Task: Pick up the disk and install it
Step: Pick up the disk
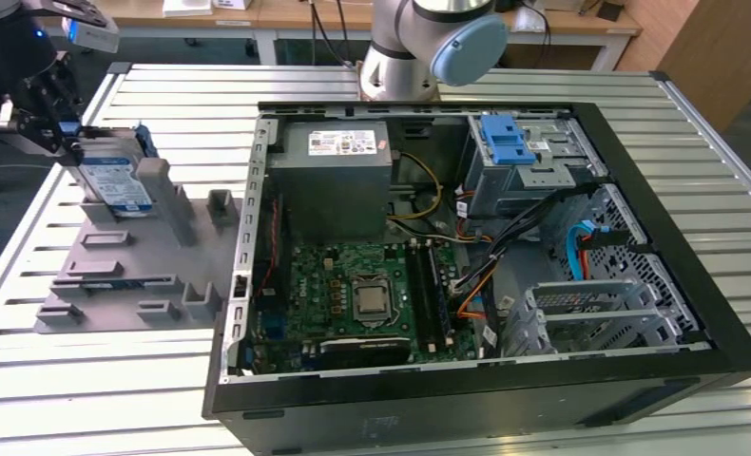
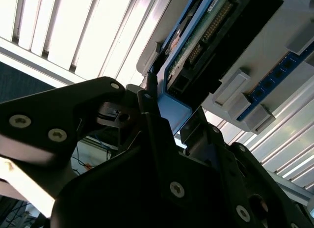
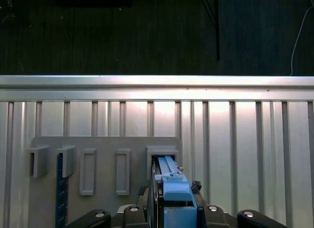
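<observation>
I have the tool [image 1: 68, 141] clamped on the disk [image 1: 112, 185]. In the first wrist view its blue rail sits tight between the black fingers [image 3: 208, 214]. In the second wrist view its circuit side and connector face the camera.

The disk stands upright on edge directly below the tool. Its lower end is at a slot of the grey rack [image 1: 122, 275]. I cannot tell whether it is seated there or just clear of it. The rack lies flat on the slatted tabletop [image 1: 97, 380] under the tool. One low slot, further from the tool than the disk's, holds a thin blue strip [image 1: 122, 282] on edge.

The open black case [image 1: 414, 413] is well apart from the tool, on the exterior view's right, lying on its side with the inside facing up. In the corner closest to the tool sits the grey power supply [image 1: 337, 166], with the green board [image 1: 350, 285] beside it. Further from the tool is a metal cage [image 1: 528, 176] with a blue latch [image 1: 509, 142] on top. A second cage [image 1: 604, 313] sits in the corner furthest from the tool. A tangle of cables [image 1: 477, 233] runs between the cages and the board.

The case's side wall [image 1: 259, 218] rises between the rack and the inside. The arm's base [image 1: 408, 52] stands behind the case.
</observation>
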Controlling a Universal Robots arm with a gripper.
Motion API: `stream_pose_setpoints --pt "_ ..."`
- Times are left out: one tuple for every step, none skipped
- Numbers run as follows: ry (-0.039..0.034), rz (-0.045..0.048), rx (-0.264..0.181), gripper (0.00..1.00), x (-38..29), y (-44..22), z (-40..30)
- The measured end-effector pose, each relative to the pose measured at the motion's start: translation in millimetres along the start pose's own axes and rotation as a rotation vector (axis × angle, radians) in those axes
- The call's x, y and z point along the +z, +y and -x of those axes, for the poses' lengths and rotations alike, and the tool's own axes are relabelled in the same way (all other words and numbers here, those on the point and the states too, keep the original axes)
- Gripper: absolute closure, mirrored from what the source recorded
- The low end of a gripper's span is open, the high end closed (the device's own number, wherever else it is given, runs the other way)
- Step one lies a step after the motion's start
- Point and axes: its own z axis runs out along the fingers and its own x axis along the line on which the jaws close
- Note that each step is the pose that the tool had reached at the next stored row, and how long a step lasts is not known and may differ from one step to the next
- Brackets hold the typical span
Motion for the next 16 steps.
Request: stream_pose_setpoints --pt "0.0000 0.0000 0.000 0.56 0.0 0.0 0.0" --pt "0.0000 0.0000 0.000 0.56 0.0 0.0 0.0" --pt "0.0000 0.0000 0.000 0.56 0.0 0.0 0.0" --pt "0.0000 0.0000 0.000 0.56 0.0 0.0 0.0" --pt "0.0002 0.0000 0.000 0.57 0.0 0.0 0.0" --pt "0.0001 0.0001 0.000 0.57 0.0 0.0 0.0" --pt "0.0000 0.0000 0.000 0.63 0.0 0.0 0.0" --pt "0.0000 0.0000 0.000 0.63 0.0 0.0 0.0" --pt "0.0000 -0.0001 0.000 0.63 0.0 0.0 0.0" --pt "0.0000 0.0000 0.000 0.63 0.0 0.0 0.0" --pt "0.0000 -0.0001 0.000 0.63 0.0 0.0 0.0" --pt "0.0000 -0.0001 0.000 0.63 0.0 0.0 0.0" --pt "0.0000 -0.0001 0.000 0.63 0.0 0.0 0.0" --pt "0.0000 -0.0001 0.000 0.63 0.0 0.0 0.0" --pt "0.0000 -0.0001 0.000 0.63 0.0 0.0 0.0" --pt "-0.0001 -0.0002 0.000 0.63 0.0 0.0 0.0"
